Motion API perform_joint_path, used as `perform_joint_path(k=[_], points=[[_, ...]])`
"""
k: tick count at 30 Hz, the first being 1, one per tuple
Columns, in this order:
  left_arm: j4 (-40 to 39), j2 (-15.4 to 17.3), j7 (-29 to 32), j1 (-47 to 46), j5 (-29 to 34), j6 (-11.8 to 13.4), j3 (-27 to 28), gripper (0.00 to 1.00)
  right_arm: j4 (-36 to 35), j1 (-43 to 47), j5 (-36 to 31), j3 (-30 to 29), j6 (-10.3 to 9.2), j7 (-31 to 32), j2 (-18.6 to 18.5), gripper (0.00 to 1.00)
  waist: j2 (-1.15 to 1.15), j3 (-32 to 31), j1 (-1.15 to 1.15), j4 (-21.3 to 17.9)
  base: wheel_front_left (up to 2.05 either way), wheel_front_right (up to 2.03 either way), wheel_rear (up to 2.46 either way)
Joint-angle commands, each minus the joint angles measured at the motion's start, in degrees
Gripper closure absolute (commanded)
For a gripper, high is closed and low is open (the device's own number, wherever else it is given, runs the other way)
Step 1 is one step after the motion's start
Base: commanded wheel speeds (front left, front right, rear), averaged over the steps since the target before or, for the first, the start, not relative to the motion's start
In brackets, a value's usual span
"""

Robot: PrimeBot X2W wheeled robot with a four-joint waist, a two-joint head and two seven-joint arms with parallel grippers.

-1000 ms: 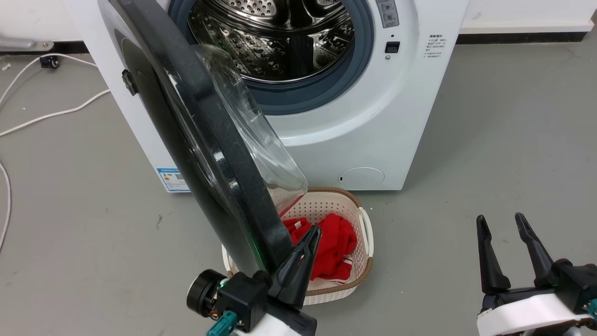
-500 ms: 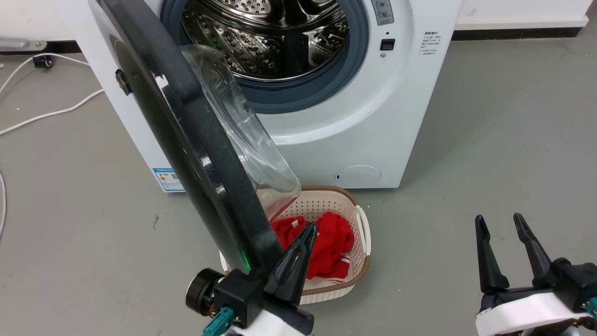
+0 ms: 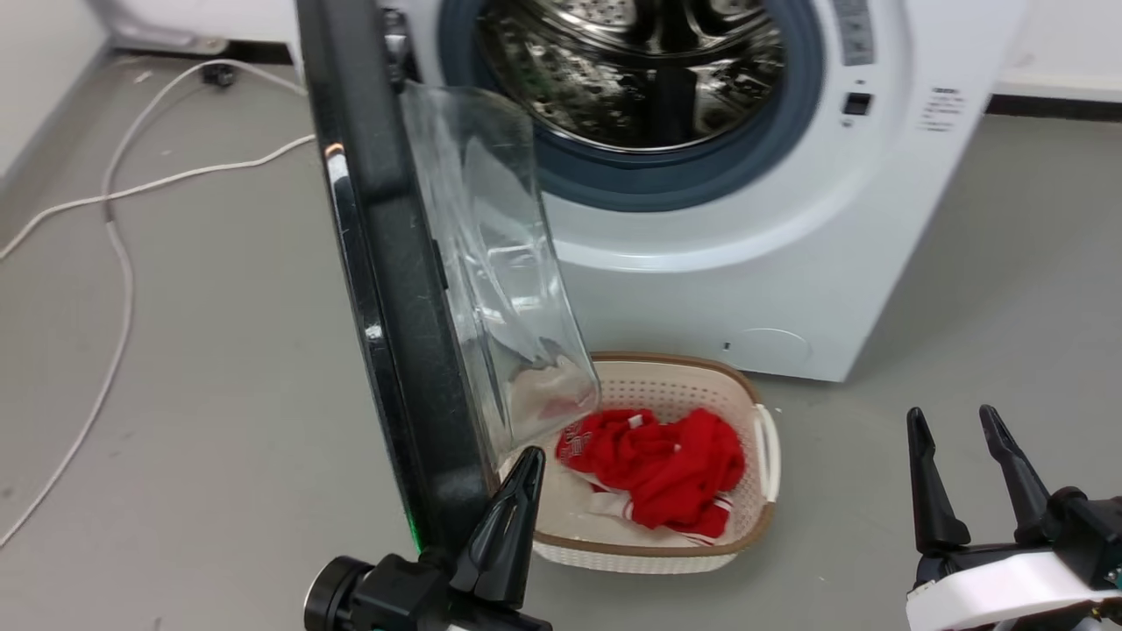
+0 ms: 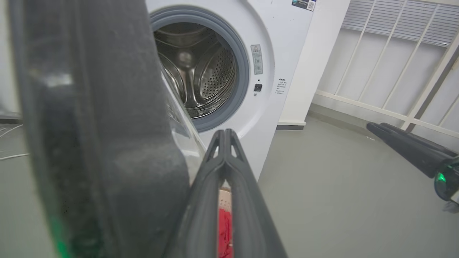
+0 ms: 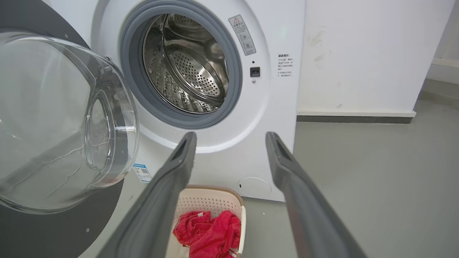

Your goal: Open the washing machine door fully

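Two grippers: the left gripper (image 4: 224,134) has its two long dark fingers pressed together, tips just beside the near lower rim of the washing machine door (image 3: 386,263). The right gripper (image 3: 953,412) is spread and empty over bare grey floor (image 3: 990,263) at the near right. The one door, a glossy black ring around a bulging clear glass bowl (image 5: 53,125), stands swung out left of the one perforated steel drum (image 3: 649,70). One cream slotted basket (image 3: 763,491) holding red cloth (image 3: 666,464) sits on the floor in front of the white machine (image 3: 701,289).

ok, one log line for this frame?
washing machine door: partly open, edge-on to head view | left gripper: shut, beside door rim, glass side | right gripper: open, clear of door
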Motion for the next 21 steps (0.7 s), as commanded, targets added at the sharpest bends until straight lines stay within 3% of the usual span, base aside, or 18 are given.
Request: perform_joint_path(k=[1, 10, 21], points=[[0.18, 0.61, -0.01, 0.57, 0.0, 0.58, 0.8, 1.0, -0.25, 0.48, -0.04, -0.18, -0.04, 0.19, 0.09, 0.0, 0.0, 0.0, 0.0, 3.83, 0.0, 0.0, 0.0], [0.39, 1.92, -0.1, 2.58, -0.94, 2.12, 2.66, 1.0, -0.86, -0.17, -0.49, 0.44, -0.04, 1.28, 0.09, 0.0, 0.0, 0.4, 0.0, 14.35, 0.0, 0.0, 0.0], [2.65, 4.86, -1.8, -0.37, -2.59, 4.29, 9.8, 1.0, -0.76, -1.02, -0.73, 1.14, -0.04, 1.84, 0.09, 0.0, 0.0, 1.6, 0.0, 16.57, 0.0, 0.0, 0.0]])
